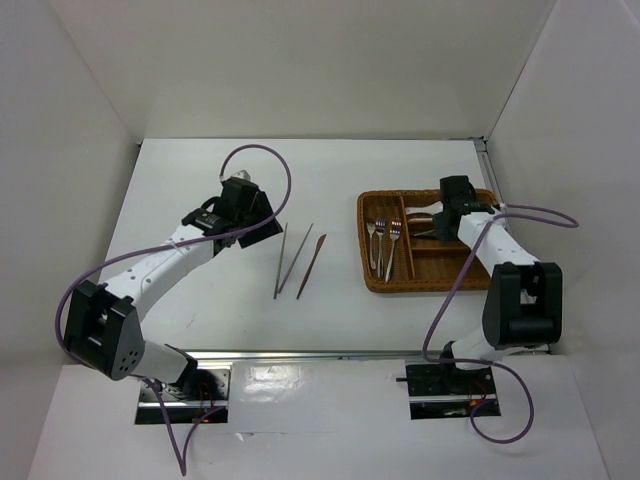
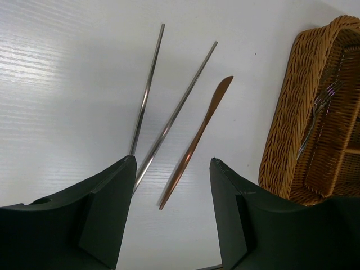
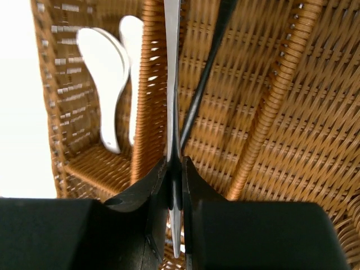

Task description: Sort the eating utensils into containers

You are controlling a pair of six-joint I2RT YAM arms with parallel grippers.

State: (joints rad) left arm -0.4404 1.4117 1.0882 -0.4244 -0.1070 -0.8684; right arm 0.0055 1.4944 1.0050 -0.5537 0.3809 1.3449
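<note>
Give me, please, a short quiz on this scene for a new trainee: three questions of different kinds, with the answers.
1. True or false: the left gripper holds something.
2. How many utensils lie on the table, outside the wicker tray? A) two B) three C) five
3. Which gripper is shut on the thin silver utensil over the tray?

Key
1. False: it is open and empty.
2. B: two silver sticks and one copper-coloured piece.
3. The right gripper.
</note>
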